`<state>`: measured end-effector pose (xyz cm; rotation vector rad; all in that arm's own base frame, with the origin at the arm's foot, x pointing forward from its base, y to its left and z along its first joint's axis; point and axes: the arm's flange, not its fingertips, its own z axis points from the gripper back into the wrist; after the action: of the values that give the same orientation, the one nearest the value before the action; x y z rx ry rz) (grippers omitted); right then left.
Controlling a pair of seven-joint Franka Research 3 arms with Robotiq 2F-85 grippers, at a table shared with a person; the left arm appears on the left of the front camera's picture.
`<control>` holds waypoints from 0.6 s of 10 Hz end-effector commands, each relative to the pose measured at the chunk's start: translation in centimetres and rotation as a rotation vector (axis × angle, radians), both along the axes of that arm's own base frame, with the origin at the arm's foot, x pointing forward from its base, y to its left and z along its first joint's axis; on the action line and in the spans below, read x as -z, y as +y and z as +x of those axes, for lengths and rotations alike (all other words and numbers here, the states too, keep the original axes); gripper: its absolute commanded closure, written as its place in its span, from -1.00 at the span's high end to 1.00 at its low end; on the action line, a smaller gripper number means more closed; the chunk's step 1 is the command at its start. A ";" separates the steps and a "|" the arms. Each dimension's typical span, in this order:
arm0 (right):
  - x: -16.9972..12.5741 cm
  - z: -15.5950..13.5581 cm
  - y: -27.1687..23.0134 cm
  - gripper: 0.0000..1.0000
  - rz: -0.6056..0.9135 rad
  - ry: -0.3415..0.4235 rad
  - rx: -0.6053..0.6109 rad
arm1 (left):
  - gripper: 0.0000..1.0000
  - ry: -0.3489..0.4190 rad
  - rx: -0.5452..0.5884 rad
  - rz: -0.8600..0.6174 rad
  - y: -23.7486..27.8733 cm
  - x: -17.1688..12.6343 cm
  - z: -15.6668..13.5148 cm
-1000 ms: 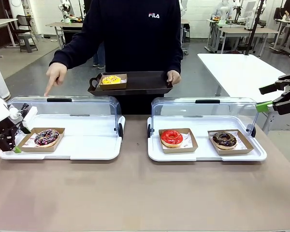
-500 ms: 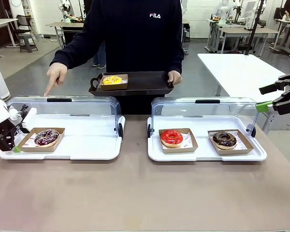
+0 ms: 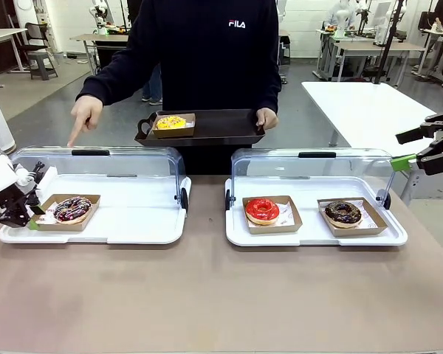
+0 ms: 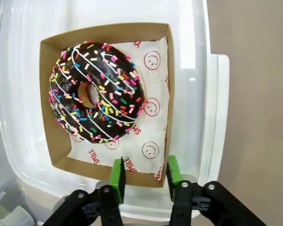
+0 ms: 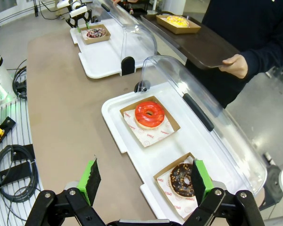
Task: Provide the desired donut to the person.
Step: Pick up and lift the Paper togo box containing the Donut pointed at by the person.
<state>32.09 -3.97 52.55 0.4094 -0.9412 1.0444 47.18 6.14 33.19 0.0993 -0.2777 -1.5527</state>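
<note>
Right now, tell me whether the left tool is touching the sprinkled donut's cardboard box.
Touching. The left wrist view shows the left tool straddling a corner of the cardboard box: one pad inside the near wall, the other against the side wall.

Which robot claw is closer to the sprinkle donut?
Left. The left gripper sits right at the corner of the sprinkle donut's cardboard tray, pads either side of it. The right gripper hangs open far away, beyond the right-hand display case.
</note>
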 end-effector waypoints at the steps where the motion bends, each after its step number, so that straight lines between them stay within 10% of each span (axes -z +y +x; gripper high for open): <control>1: 0.1 0.3 0.2 1.00 0.023 -0.005 -0.011 | -0.86 -0.014 0.023 -0.018 0.3 0.7 0.6; 6: 0.1 0.3 0.2 1.00 0.023 -0.005 -0.011 | -1.00 0.018 0.029 -0.023 0.1 0.5 0.1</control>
<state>32.09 -3.97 52.55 0.4094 -0.9412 1.0444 47.24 5.79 32.61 0.0853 -0.2708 -1.5532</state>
